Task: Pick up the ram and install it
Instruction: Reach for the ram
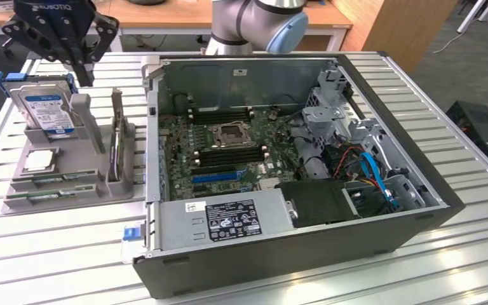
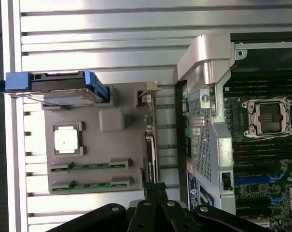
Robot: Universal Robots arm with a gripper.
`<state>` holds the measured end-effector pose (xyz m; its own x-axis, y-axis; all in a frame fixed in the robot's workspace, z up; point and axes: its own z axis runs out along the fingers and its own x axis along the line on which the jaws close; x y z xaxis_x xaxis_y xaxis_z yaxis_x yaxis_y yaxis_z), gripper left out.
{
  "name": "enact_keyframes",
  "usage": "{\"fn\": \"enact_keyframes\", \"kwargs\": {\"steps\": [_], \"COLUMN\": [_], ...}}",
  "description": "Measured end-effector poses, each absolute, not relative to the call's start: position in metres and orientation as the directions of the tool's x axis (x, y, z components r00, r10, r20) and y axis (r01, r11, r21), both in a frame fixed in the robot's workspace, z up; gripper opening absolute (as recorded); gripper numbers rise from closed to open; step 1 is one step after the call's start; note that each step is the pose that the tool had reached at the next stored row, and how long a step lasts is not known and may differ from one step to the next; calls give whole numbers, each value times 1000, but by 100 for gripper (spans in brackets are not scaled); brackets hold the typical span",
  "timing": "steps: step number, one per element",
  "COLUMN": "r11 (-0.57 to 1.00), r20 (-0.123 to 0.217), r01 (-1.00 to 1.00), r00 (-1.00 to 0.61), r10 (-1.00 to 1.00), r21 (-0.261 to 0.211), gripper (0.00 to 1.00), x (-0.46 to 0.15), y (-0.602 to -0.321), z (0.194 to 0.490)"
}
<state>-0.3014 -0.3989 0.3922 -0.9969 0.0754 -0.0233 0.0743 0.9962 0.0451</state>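
Note:
Two rams, thin green sticks, lie side by side in the front grooves of the grey holder (image 1: 23,203): one ram (image 1: 60,178) (image 2: 90,166) and a second ram (image 1: 56,192) (image 2: 90,185). My gripper (image 1: 86,77) (image 2: 155,187) hangs well above the holder's back part, near the upright hard drive. Its fingers are pressed together and hold nothing. The open computer case (image 1: 269,254) lies to the exterior view's right, with black memory slots (image 1: 227,154) beside the processor socket (image 1: 229,133) (image 2: 271,117).
A blue-framed hard drive (image 1: 45,108) (image 2: 59,89) stands at the holder's back. A square silver processor (image 1: 39,160) (image 2: 67,140) lies in front of it. A card (image 1: 117,143) stands upright on the holder's case side. The case wall (image 1: 152,127) rises between holder and motherboard.

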Motion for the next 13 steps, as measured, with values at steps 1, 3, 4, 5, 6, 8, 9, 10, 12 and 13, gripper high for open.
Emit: {"fn": "enact_keyframes", "kwargs": {"steps": [1,3,4,5,6,8,9,10,12,13], "r11": [996,996,996,996,996,996,996,996,996,996], "r20": [-23,-23,-23,-23,-23,-23,-23,-23,-23,-23], "r01": [74,74,74,74,74,74,74,74,74,74], "r00": [-997,-997,-997,-997,-997,-997,-997,-997,-997,-997], "r10": [75,75,75,75,75,75,75,75,75,75], "r21": [45,45,45,45,45,45,45,45,45,45], "gripper": [11,11,11,11,11,11,11,11,11,11], "x": [-304,-310,-312,-315,-318,-323,-326,-328,-334,-336], "y": [-399,-399,-399,-399,-399,-399,-399,-399,-399,-399], "z": [392,392,392,392,392,392,392,392,392,392]}}
